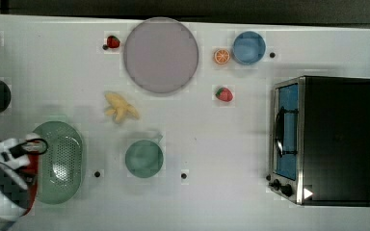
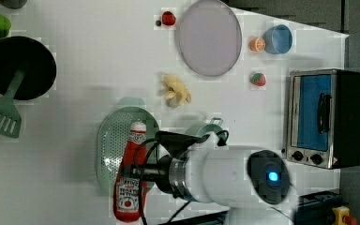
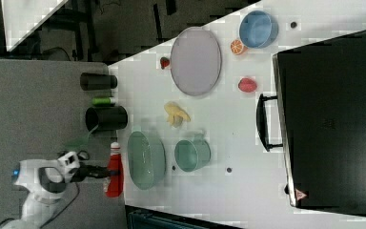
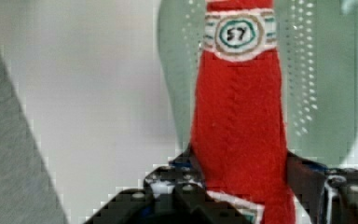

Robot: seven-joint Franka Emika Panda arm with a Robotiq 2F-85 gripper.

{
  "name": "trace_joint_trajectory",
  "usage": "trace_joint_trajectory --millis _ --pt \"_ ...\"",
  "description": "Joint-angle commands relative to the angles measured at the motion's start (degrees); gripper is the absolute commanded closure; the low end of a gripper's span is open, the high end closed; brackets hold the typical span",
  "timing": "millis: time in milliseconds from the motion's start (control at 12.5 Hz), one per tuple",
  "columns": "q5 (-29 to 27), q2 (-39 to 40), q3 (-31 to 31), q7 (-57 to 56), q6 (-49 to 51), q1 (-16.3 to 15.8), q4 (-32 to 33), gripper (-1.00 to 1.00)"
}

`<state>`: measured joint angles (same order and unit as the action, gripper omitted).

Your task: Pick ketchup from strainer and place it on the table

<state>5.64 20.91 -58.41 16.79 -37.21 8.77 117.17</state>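
While clamped on the red body of the ketchup (image 4: pixel 237 130), jaws press it from both sides, fingers (image 4: pixel 168 182) dark against the fabric. Gripper (image 2: pixel 138 171) reaching across from the white arm (image 2: pixel 225 176), cables looping over the wrist. Bottle held lengthwise, white cap (image 2: pixel 138 125) over the strainer (image 2: pixel 110 140), labelled base beyond the strainer's rim toward the left view's bottom edge. Lifted clear of the perforated floor as seen in the right view, hanging at the top view's left end of the table (image 1: pixel 221 207). Just right of the strainer in the top view, a round green cup (image 1: pixel 144 158); farther up, a banana (image 1: pixel 120 108). Beyond, a grey-lilac plate (image 1: pixel 161 55), strawberries (image 1: pixel 112 42), an orange slice (image 1: pixel 222 56), a blue cup (image 1: pixel 249 47). Far right, a toaster oven (image 1: pixel 325 139).
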Motion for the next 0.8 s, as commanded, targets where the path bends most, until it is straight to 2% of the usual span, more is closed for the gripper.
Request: trace_joint_trajectory --millis 80,480,800 --pt "-0.26 -0.46 0.35 -9.1 7.66 4.74 -6.93 -0.13" --pt "0.34 -2.15 0.6 -14.7 15.44 12.73 -14.63 -0.13" --pt "0.51 -3.55 1.15 -20.9 20.11 21.09 -16.36 -0.13"
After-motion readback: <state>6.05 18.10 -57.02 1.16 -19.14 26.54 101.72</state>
